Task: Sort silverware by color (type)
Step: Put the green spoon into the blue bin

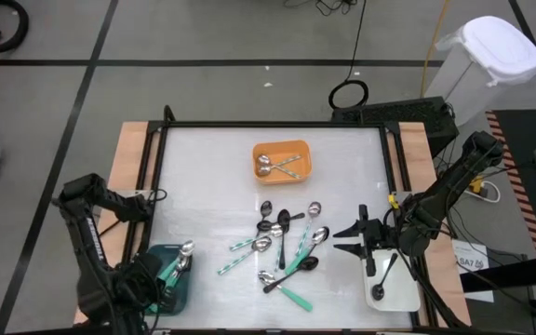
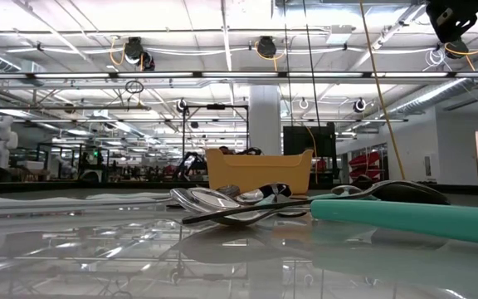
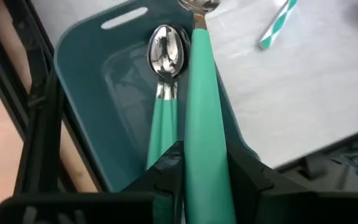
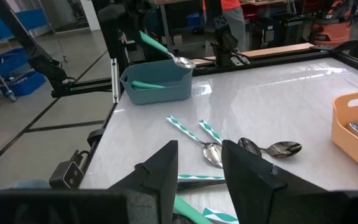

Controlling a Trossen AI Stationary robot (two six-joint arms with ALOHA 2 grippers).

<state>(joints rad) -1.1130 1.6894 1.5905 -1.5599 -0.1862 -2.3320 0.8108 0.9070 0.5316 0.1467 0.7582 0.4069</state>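
From above, the left gripper (image 1: pixel 167 276) hangs over the teal tray (image 1: pixel 156 296) at about seven o'clock on the table, its fingers pinching a teal-handled spoon (image 1: pixel 177 261) whose silver bowl juts toward the table's middle; the step in hand looks like dropping this spoon in with its own kind. The right gripper (image 1: pixel 354 234) waits at about four o'clock, just beside the white tray (image 1: pixel 400 296), which holds one black spoon (image 1: pixel 385 272); its fingers stand spread and empty. The loose pile of spoons (image 1: pixel 285 247) lies at the centre toward six o'clock, teal-handled, striped, silver and black mixed, and the orange tray (image 1: pixel 301 172) at twelve o'clock holds a couple more. At table height, only a teal handle (image 2: pixel 405 220) lies near across the view at three o'clock, with silver spoon bowls (image 2: pixel 222 201) heaped before the orange tray; neither gripper shows clearly. The left wrist view confirms the pinch on the teal handle, angled above a second teal spoon (image 3: pixel 165 68) already lying inside the tray. The right wrist view shows its own fingers parted over the pile, with striped spoons (image 4: pixel 194 138) ahead. Next, I judge, the left fingers must part so the spoon falls inside the tray walls, not across the rim.
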